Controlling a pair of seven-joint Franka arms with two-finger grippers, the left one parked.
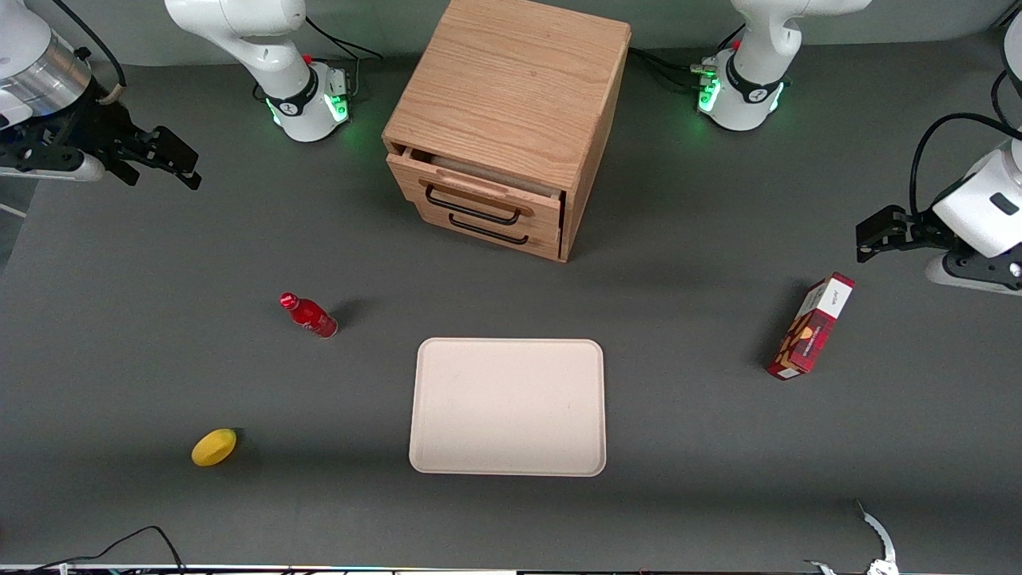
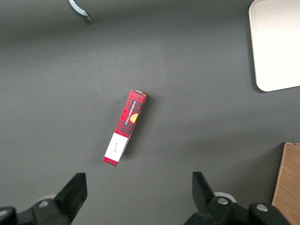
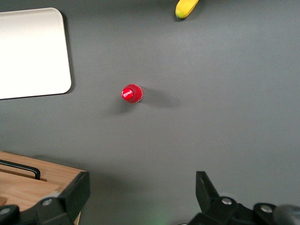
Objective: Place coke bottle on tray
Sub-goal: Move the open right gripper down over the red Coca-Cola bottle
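Jaws point(image 3: 140, 197) spread above one coke bottle point(image 1: 310, 315).

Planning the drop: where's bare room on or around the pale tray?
The whole pale cream-pink rectangular tray is bare. Open grey table lies between it and the small red coke bottle, and nearer the camera. Tightest is toward the wooden drawer cabinet. The gripper, fingers open, hangs above the bare table.
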